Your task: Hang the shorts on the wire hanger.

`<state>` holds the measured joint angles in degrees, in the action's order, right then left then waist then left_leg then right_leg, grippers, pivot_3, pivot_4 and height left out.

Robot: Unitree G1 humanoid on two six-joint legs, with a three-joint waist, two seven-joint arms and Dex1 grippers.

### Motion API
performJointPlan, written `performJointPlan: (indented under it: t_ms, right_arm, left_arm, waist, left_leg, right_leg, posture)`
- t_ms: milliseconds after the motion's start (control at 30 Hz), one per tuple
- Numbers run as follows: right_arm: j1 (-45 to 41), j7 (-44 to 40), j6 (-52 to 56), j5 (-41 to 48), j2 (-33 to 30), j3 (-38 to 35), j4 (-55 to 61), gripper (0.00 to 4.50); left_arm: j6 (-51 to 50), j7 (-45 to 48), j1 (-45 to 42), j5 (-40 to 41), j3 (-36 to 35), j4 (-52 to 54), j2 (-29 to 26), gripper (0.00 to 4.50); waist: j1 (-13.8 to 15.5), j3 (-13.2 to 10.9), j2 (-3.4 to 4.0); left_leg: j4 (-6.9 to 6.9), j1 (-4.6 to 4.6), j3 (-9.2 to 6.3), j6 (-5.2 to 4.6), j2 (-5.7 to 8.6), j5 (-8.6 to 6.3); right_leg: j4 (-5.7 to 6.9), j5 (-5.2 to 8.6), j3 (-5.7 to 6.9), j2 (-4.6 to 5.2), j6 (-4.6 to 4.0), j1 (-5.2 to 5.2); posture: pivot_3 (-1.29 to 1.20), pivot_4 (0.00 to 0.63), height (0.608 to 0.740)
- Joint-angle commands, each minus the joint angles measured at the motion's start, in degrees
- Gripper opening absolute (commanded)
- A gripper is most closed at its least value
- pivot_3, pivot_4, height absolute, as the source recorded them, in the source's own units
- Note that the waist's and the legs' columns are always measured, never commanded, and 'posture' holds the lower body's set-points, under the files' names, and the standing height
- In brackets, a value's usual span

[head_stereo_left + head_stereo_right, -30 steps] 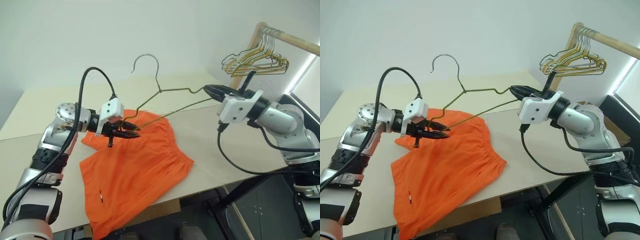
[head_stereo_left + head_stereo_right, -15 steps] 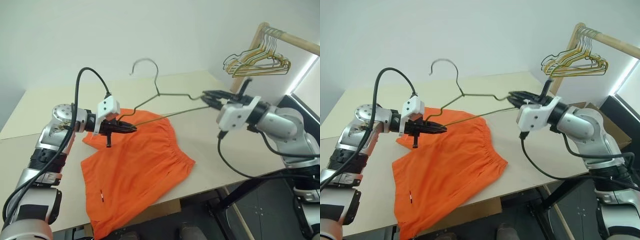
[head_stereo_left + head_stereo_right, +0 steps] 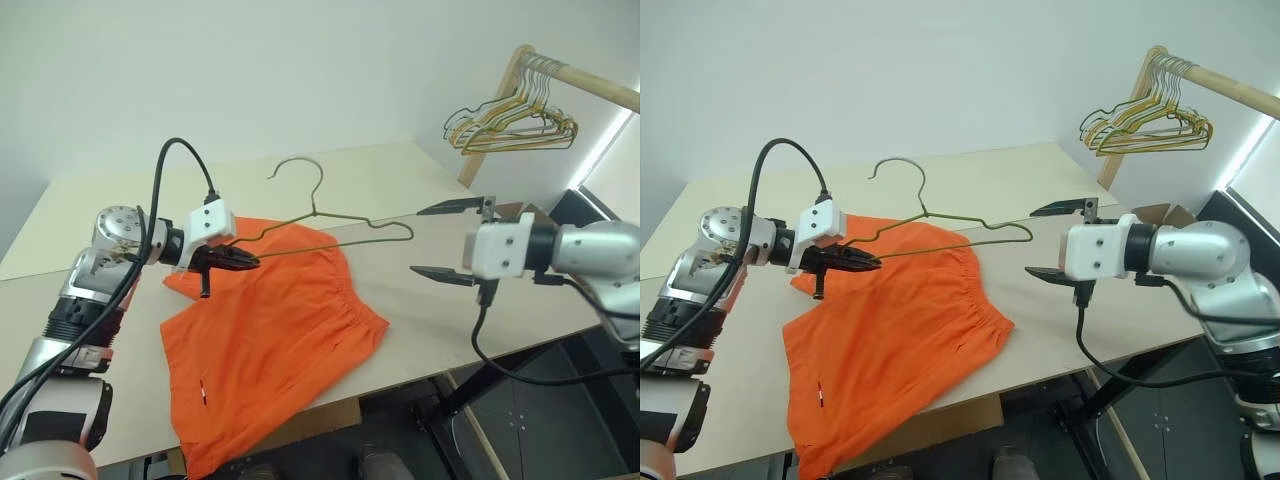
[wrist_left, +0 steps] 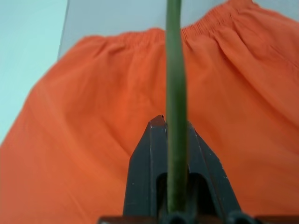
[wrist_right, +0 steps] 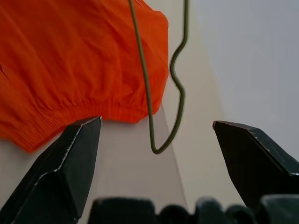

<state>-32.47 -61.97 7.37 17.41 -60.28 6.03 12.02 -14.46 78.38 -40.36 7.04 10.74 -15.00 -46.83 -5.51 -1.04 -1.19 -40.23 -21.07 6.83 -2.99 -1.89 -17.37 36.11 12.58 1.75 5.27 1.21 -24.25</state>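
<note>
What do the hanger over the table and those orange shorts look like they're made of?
The wire hanger: thin bent metal wire by its look, dull olive-grey finish, possibly coated. The shorts: thin, matte woven fabric that lies in soft folds, puckered at the gathered waistband; the fibre can't be told.

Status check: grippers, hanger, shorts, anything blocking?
Left gripper shut on wire hanger. Right gripper open, clear of the hanger's end. Shorts flat on table, unhung. Nothing blocking.
</note>
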Motion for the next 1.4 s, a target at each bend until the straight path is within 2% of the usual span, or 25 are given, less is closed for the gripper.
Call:
performJointPlan:
  t_ms: [33, 200, 400, 533, 633, 867, 1000, 1100, 1167, 1400]
  right_arm:
    - [-8.5, -6.8, 15.8, 1.9, -0.7, 4.7, 1.1, 4.48]
    - [-19.8, -10.0, 33.2, -2.7, 4.3, 15.3, -3.4, 4.48]
    - [-25.4, -12.0, 35.8, -9.2, 10.7, 23.1, -12.2, 4.48]
    - [-27.2, -13.0, 35.0, -11.1, 13.6, 24.4, -15.0, 3.59]
    - [-27.9, -14.2, 34.4, -12.0, 14.7, 24.3, -15.9, 2.47]
    - [-27.2, -16.1, 33.8, -13.2, 15.6, 24.0, -15.1, 0.02]
    - [-25.6, -16.9, 34.0, -12.8, 14.9, 23.0, -13.7, 0.02]
    - [-23.2, -17.2, 34.3, -12.0, 13.3, 21.5, -11.0, 0.0]
    - [-20.6, -17.7, 35.7, -10.2, 11.3, 19.5, -7.8, 0.0]
    - [-6.6, -11.4, 54.3, -0.9, 5.8, 6.6, 2.4, 0.0]
  left_arm:
    - [0.9, 1.0, 0.4, -0.1, -0.2, 3.8, -1.4, 0.0]
    - [0.1, 0.9, 1.4, 0.3, -0.5, 6.0, -1.4, 0.0]
    - [-0.4, 0.5, 2.4, 0.9, -1.1, 7.7, -1.4, 0.0]
    - [-0.5, 0.0, 2.6, 0.7, -1.2, 8.2, -1.3, 0.0]
    - [-0.7, 0.1, 2.7, 0.8, -1.1, 8.6, -1.4, 0.0]
    - [0.8, 0.2, 2.5, 0.8, -1.0, 8.4, -1.3, 0.0]
    - [5.9, -0.1, 3.1, 1.8, -2.4, 7.2, -0.2, 0.0]
    - [8.6, 4.4, 3.0, 6.1, -4.4, 5.5, 0.3, 0.74]
    - [6.6, 6.1, 2.2, 9.4, -6.0, 4.6, 0.7, 1.34]
    - [6.3, 1.4, 0.0, 10.9, -10.9, -2.8, 1.9, 3.69]
  waist:
    - [0.0, 0.0, 0.05]
    - [0.3, 0.0, 0.07]
    - [1.5, 0.0, 0.08]
    - [2.0, 0.0, 0.09]
    - [2.0, 0.0, 0.1]
    - [1.8, 0.0, 0.1]
    - [1.7, 0.0, 0.1]
    - [1.9, 0.0, 0.1]
    - [1.9, 0.0, 0.1]
    - [2.7, 0.0, 0.07]
  left_leg:
    - [-0.04, 0.0, 0.0, -0.02, -0.03, -0.02]
    - [-0.09, -0.06, -0.01, -0.02, -0.04, -0.08]
    - [-0.19, -0.23, 0.01, 0.28, 0.02, -0.01]
    - [-0.34, -0.47, -0.03, 0.37, 0.03, -0.01]
    - [-0.68, -0.99, -0.11, 0.39, 0.06, -0.03]
    - [-0.71, -1.12, -0.16, 0.39, 0.1, -0.03]
    - [-0.71, -1.12, -0.16, 0.39, 0.1, -0.03]
    - [-0.72, -1.13, -0.17, 0.39, 0.1, -0.03]
    - [-0.74, -1.17, -0.18, 0.4, 0.09, -0.03]
    - [-0.79, -1.12, -0.22, 0.38, 0.09, -0.04]
  right_leg:
    - [0.02, -0.01, 0.01, 0.0, -0.01, -0.02]
    - [0.07, -0.01, 0.08, 0.03, -0.03, -0.07]
    - [0.06, 0.0, 0.15, 0.02, -0.01, -0.19]
    - [0.06, 0.0, 0.26, 0.02, 0.0, -0.3]
    - [0.15, -0.04, 0.36, 0.01, 0.05, -0.62]
    - [0.15, -0.05, 0.42, -0.01, 0.07, -0.71]
    - [0.15, -0.05, 0.42, 0.0, 0.07, -0.71]
    - [0.15, -0.05, 0.44, 0.01, 0.07, -0.71]
    - [0.15, -0.05, 0.45, 0.01, 0.07, -0.73]
    - [0.12, -0.06, 0.5, 0.01, 0.08, -0.65]
  posture:
    - [-0.08, 0.0, 0.74]
    - [-0.08, 0.0, 0.74]
    - [-0.06, 0.0, 0.74]
    - [-0.06, 0.0, 0.74]
    - [-0.06, 0.0, 0.74]
    - [-0.06, 0.0, 0.74]
    - [-0.06, 0.0, 0.74]
    - [-0.06, 0.0, 0.74]
    - [-0.06, 0.0, 0.74]
    - [-0.07, 0.0, 0.74]
